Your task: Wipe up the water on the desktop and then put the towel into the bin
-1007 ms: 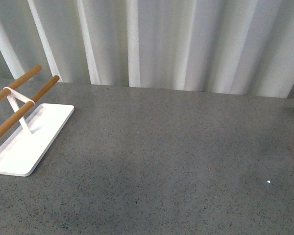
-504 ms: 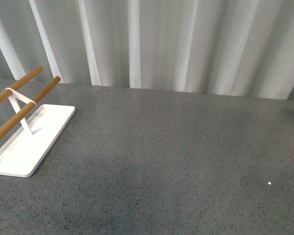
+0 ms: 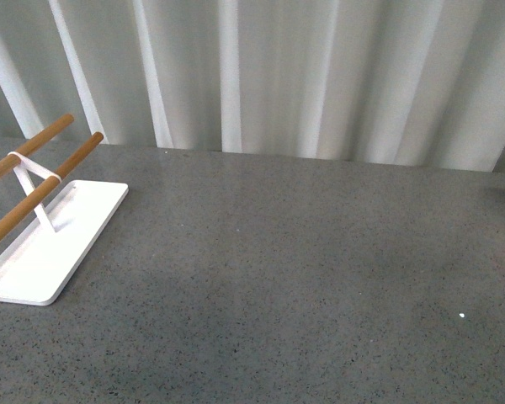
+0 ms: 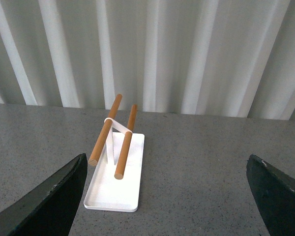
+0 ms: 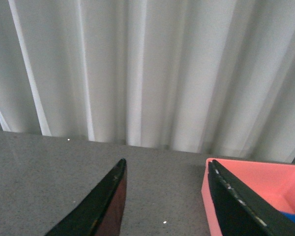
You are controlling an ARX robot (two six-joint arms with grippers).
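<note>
Towel (image 5: 291,219) already in pink bin (image 5: 246,183), blue corner showing; counter (image 3: 286,278) looks dry; rack (image 4: 113,135) bare; both jaws spread, empty; task seems done, next: retract arms

Speckled grey desktop (image 3: 303,278), white tray (image 3: 42,257), pink bin (image 5: 258,189), perhaps blue towel (image 5: 291,220).

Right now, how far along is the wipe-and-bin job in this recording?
Apparently done: the speckled dark grey desktop shows no puddle, and a bright blue patch, likely the towel, lies inside the pink plastic bin. In hand: nothing; the left gripper and right gripper are open and empty. Left: seemingly nothing, though only a corner of the blue shows.
</note>
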